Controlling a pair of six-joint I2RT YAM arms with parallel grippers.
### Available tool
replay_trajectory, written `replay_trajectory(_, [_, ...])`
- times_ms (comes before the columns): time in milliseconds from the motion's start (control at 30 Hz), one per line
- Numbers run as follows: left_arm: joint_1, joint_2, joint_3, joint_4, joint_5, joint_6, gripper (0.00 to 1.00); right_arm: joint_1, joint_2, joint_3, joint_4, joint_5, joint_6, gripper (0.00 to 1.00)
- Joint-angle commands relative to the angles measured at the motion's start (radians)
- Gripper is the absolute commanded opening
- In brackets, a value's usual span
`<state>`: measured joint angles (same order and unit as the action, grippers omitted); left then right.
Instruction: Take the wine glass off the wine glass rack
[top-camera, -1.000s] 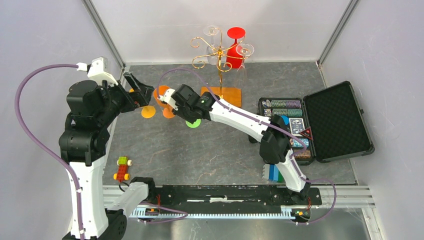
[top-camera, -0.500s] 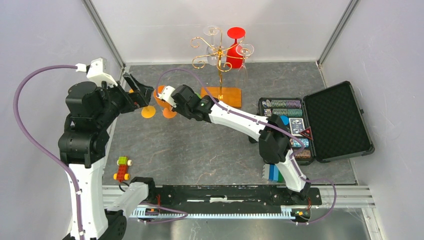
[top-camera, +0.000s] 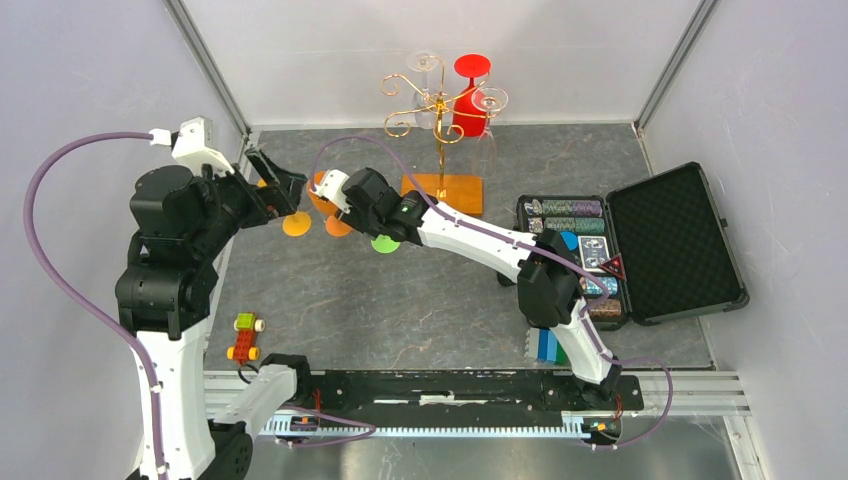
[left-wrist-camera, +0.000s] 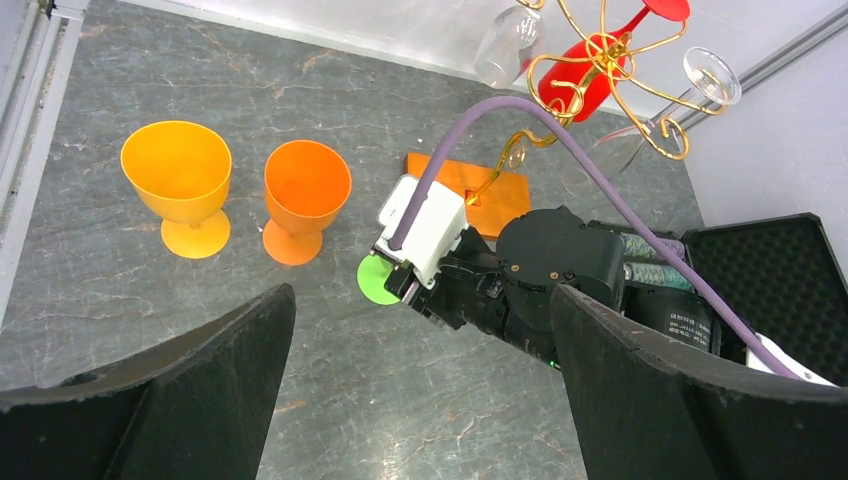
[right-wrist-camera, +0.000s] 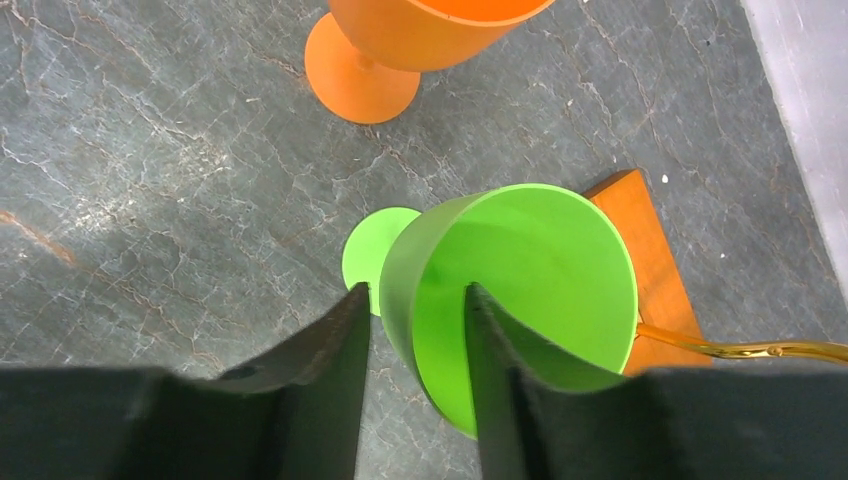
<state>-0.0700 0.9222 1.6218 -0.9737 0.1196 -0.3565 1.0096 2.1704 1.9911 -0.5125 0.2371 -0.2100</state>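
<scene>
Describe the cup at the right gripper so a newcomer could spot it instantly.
Find the tall gold wire rack on its flat orange-brown base at the back of the grey table. In front and left of that base sits a green plastic goblet, the right gripper's fingers straddling its rim. It alone is green; its neighbours further left are an orange goblet and a yellow-orange goblet.

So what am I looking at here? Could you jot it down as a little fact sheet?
right gripper: looks open, fingers astride the rim of the green glass, one inside, one outside
green glass: foot on the table, near the rack's base
left gripper: wide open, empty
standing on table: yellow-orange glass and orange glass, upright, side by side
hanging on the wine glass rack: red glass, two clear glasses, upside down
</scene>
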Motion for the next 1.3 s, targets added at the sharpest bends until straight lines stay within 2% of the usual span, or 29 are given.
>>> replay_trajectory(0, [-0.006,-0.016,0.011,0.024,-0.066,0.042,1.0,-0.01,-0.054,0.062,0.013,-0.014,0.044,0.51])
replay_trajectory(167, [-0.013,-0.034,0.058,0.012,-0.116,0.034,1.0,-0.029,-0.155,0.074,0.035,-0.126,0.123,0.65])
replay_trajectory(333, [-0.013,-0.04,0.073,0.013,-0.109,0.027,1.0,-0.062,-0.273,0.025,0.078,-0.233,0.204,0.71])
replay_trajectory(600, [-0.013,-0.031,0.063,0.024,0.026,0.033,1.0,-0.152,-0.477,-0.05,0.128,-0.476,0.326,0.84])
replay_trajectory(733, [-0.013,-0.034,0.039,0.04,0.08,0.034,1.0,-0.227,-0.572,-0.114,0.159,-0.48,0.343,0.98])
replay_trajectory(967, [-0.013,-0.026,0.024,0.052,0.13,0.027,1.0,-0.416,-0.671,-0.199,0.157,-0.288,0.426,0.98])
replay_trajectory(1133, [-0.013,-0.018,0.004,0.072,0.161,0.018,1.0,-0.64,-0.687,-0.277,0.193,-0.325,0.56,0.98])
replay_trajectory(1267, [-0.013,-0.023,-0.023,0.103,0.138,0.003,1.0,-0.761,-0.705,-0.457,0.378,-0.438,0.728,0.96])
